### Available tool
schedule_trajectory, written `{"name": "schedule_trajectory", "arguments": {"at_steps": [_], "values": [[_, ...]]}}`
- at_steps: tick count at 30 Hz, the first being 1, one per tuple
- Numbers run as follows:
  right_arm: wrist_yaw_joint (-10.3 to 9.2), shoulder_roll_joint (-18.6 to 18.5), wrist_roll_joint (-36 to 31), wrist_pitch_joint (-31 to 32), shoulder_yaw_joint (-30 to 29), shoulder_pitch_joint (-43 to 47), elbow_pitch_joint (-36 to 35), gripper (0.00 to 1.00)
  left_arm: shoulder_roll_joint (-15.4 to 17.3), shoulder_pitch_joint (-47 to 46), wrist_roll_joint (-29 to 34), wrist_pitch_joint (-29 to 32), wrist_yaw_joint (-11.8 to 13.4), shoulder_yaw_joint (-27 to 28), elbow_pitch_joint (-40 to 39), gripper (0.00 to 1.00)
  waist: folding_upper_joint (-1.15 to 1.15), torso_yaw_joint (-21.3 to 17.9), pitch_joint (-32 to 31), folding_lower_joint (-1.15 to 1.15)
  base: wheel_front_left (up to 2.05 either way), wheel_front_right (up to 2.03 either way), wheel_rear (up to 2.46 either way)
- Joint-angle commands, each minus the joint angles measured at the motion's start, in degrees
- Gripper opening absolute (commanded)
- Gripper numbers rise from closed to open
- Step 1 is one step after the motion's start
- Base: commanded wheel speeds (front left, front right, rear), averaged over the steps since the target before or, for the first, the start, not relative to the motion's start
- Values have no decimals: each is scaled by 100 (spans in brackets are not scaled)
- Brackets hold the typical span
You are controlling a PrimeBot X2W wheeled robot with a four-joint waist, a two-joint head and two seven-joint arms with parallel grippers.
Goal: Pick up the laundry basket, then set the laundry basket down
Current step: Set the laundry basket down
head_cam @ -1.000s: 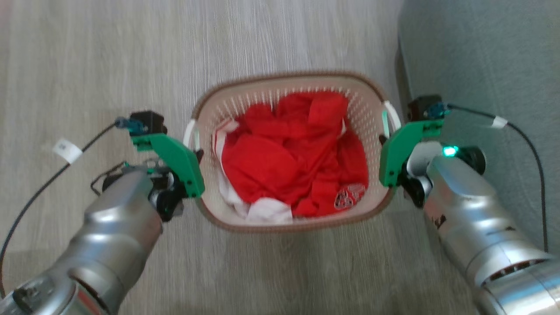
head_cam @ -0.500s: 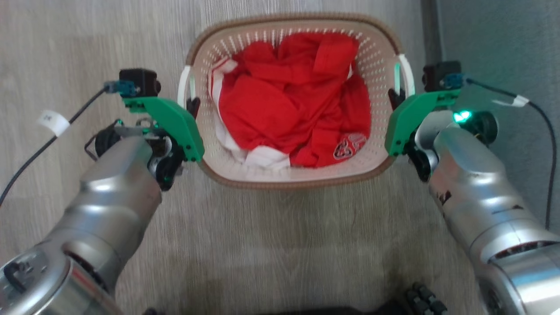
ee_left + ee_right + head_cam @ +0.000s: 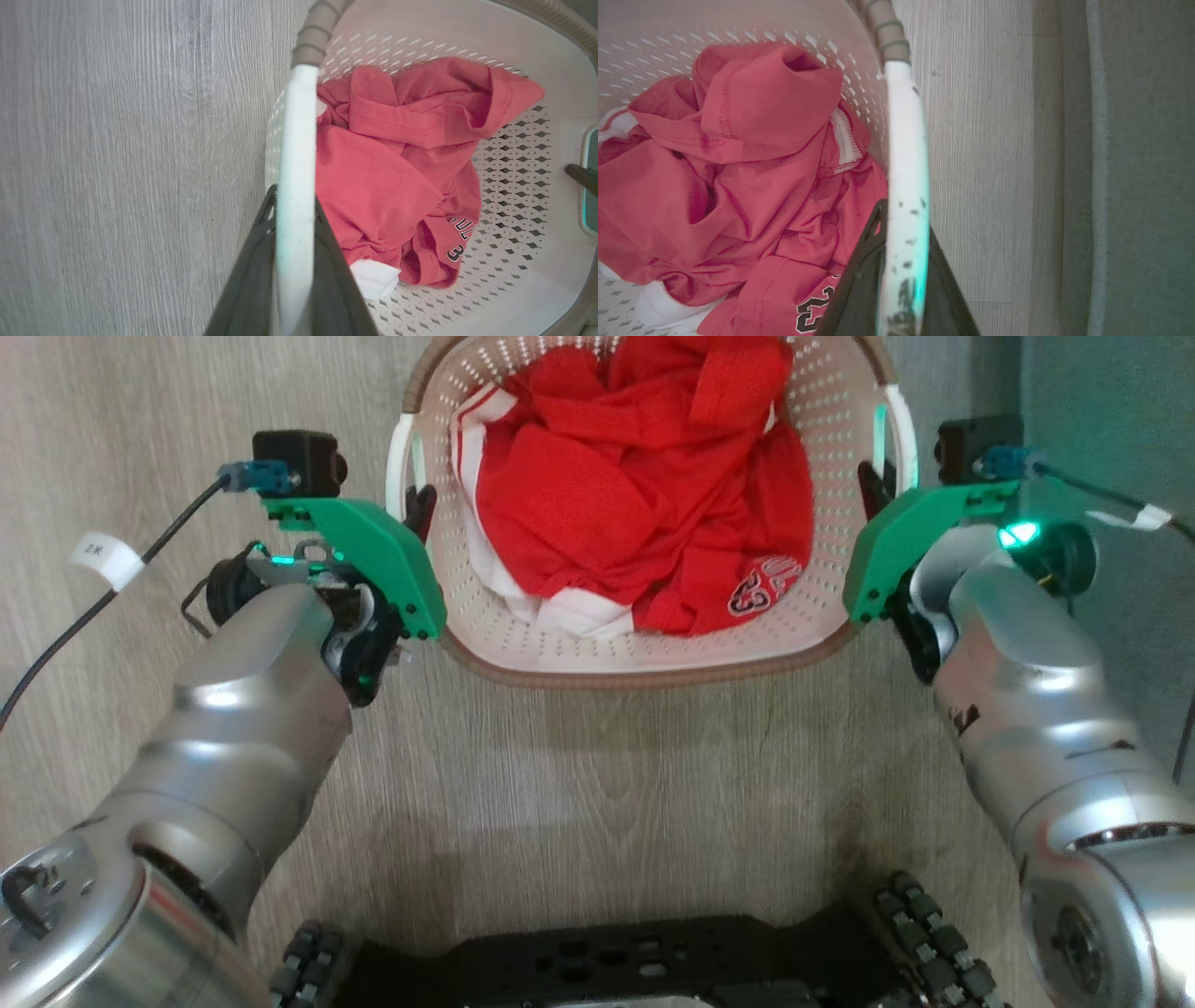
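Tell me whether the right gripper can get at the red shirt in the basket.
Probably not: the right gripper is shut on the white handle of the laundry basket, fingers straddling it. The red shirt lies close inside, but reaching it means letting go.

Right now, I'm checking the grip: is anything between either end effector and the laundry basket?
Nothing visible. The left end effector clamps the laundry basket by its left handle, the right end effector by its right handle.

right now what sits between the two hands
In the head view, the laundry basket with red clothing spans the stretch from left hand to right hand, each shut on a white handle.
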Motion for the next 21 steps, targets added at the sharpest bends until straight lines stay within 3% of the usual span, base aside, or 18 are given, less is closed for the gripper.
{"name": "schedule_trajectory", "arguments": {"at_steps": [1, 21], "values": [[-109, -316, -198, -124, -192, -21, -25, 0, 409, -163, -21, -118, 54, 79, 103, 0, 0, -5, 186, -1, 0, 0, 0], [-109, -239, -1501, -240, -1555, -12, -168, 0, 378, -238, -138, -196, 54, -122, -15, 0, 0, 55, 501, -1, 0, 0, 0]]}}
